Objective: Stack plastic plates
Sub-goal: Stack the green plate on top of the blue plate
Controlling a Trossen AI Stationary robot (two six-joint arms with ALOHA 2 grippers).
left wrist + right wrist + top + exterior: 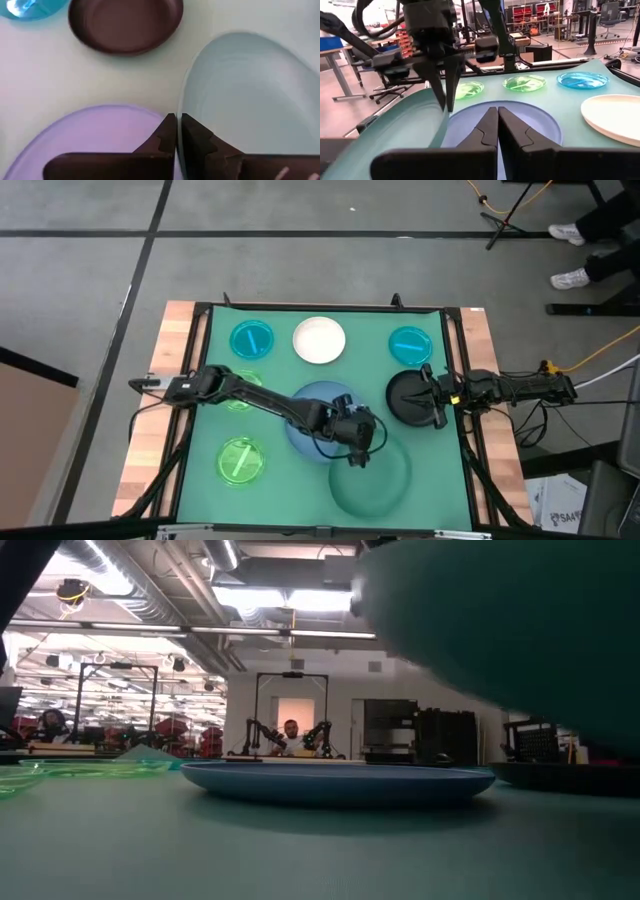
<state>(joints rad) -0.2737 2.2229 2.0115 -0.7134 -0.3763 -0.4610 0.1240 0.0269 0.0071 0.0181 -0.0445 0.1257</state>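
My left gripper (355,455) reaches over the large blue plate (325,395) and is shut on the dark green plate (375,485), which fills the upper right of the low view (520,630). The blue plate lies flat on the mat (335,780). My right gripper (430,395) is shut above the black plate (405,395), and I see no contact with it. Flat on the mat lie the white plate (319,340), two cyan plates (251,338) (410,343) and two lime-green plates (240,460) (238,398). My left gripper (176,122) pinches the dark green plate's rim (185,97) on the side nearest the blue plate, between its two fingers. The fingers (445,90) come from above, pointing down. The held side is raised and the plate tilts; I cannot tell whether its opposite edge touches the mat.
A green mat (440,470) covers the table inside a dark frame, with wooden strips (160,430) at both sides. Bare mat lies at the near right corner. Beyond the table's far edge a person (290,735) sits in the room among other robot stations.
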